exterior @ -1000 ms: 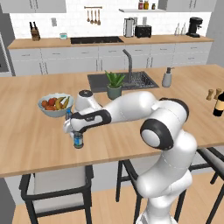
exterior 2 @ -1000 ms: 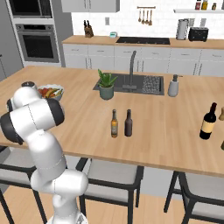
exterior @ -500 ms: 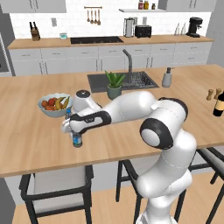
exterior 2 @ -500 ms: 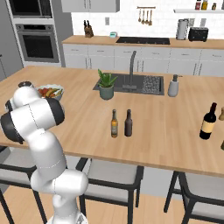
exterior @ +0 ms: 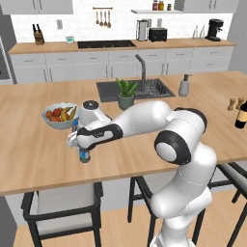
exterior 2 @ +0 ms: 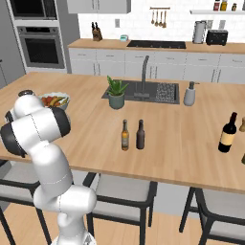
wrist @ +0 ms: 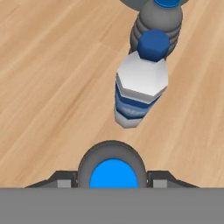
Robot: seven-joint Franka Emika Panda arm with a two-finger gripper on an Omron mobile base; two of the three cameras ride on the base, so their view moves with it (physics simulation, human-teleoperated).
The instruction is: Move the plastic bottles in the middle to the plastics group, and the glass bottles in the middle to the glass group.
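1. Our tool (exterior: 83, 144) is closed around a small plastic water bottle (exterior: 84, 155) standing on the wooden bench (exterior: 38, 159), near the fruit bowl (exterior: 59, 116).
2. In the hand view, the held bottle's blue cap (wrist: 113, 174) sits between the tool's tips.
3. Just ahead stand two more plastic water bottles (wrist: 139, 89) with blue caps and white-blue bands; we cannot read any words on them.
4. Two brown glass bottles (exterior 2: 132, 135) stand mid-bench.
5. The dark wine bottle (exterior 2: 228, 133) with its pale label stands far right.
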